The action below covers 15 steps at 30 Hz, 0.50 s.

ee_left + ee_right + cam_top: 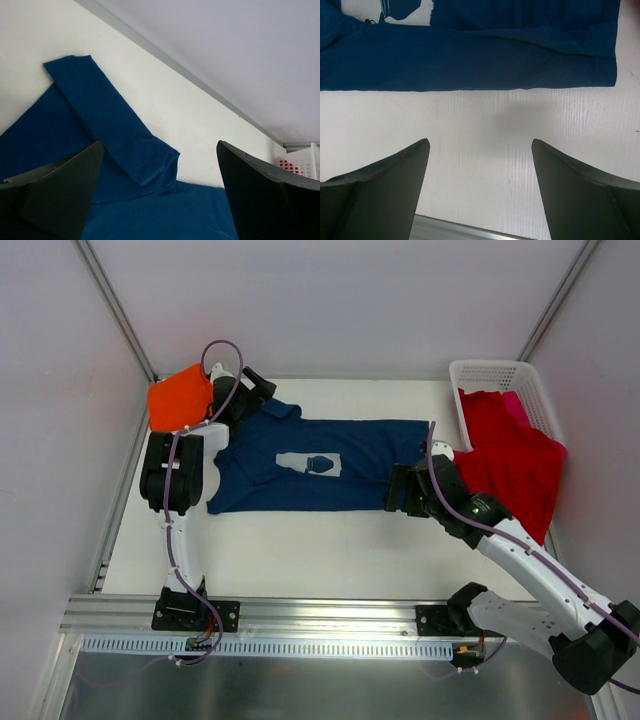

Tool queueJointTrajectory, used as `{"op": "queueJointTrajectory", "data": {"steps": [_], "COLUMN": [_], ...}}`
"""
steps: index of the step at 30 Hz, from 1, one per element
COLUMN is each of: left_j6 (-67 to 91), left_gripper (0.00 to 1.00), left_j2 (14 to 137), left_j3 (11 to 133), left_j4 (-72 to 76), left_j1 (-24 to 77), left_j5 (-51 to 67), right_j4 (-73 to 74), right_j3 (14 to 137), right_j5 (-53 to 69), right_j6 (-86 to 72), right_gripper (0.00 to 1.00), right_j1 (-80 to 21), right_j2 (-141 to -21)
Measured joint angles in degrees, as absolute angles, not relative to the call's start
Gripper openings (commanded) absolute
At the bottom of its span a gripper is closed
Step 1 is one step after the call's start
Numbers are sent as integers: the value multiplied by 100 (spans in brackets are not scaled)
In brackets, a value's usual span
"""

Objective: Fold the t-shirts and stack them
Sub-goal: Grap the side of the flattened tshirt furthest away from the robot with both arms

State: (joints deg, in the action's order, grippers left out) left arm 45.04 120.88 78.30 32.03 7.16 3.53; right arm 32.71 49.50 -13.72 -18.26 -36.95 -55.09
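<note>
Nearest the arm bases, a strip of bare white table [300, 550] runs in front of the cloth. Above it, on the right, the right gripper [480, 141] hangs with its jaws spread wide and nothing between them; its wrist view shows only bare table under the fingers, with the near edge and hem corner of the navy t-shirt [360, 455] just beyond them, not touched. The navy t-shirt lies flat across the middle of the table as a long band, chest up, its pale print [310, 463] left of centre. At the shirt's far left end the left gripper [160, 142] is likewise wide open and holds nothing; between its fingers the wrist view shows a narrow folded strip of navy cloth lying slantwise over the body of the shirt. Just past that arm, in the far left corner, sits the orange t-shirt [180, 398], bunched. In the far right corner stands the white basket [490, 370]; the red t-shirt [510, 460] spills from it over its near rim onto the table, and a pink t-shirt [518, 408] shows beside the red inside the basket.
</note>
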Motion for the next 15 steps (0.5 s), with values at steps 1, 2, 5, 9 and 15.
{"op": "queueJointTrajectory", "data": {"steps": [1,2,5,9,15], "left_j6": [4567,4609,4737,4969,5363], "left_gripper": [97,97,96,95,93], "left_j2": [12180,12274,12457,12470,12429], "left_j3": [7889,7970,8152,8162,7983], "left_j4": [3214,3214,3214,3262,3319], "left_j1": [716,716,716,716,725], "left_j5": [384,408,436,495,539], "right_j4": [3271,3267,3234,3186,3048], "right_j3": [4945,4943,4915,4882,4834], "right_j5": [-1378,-1391,-1396,-1391,-1350], "right_j6": [-1804,-1789,-1747,-1721,-1706], "right_gripper": [88,88,88,88,88], "right_j1": [-3653,-3623,-3511,-3406,-3330], "right_j2": [-5511,-5513,-5533,-5673,-5927]}}
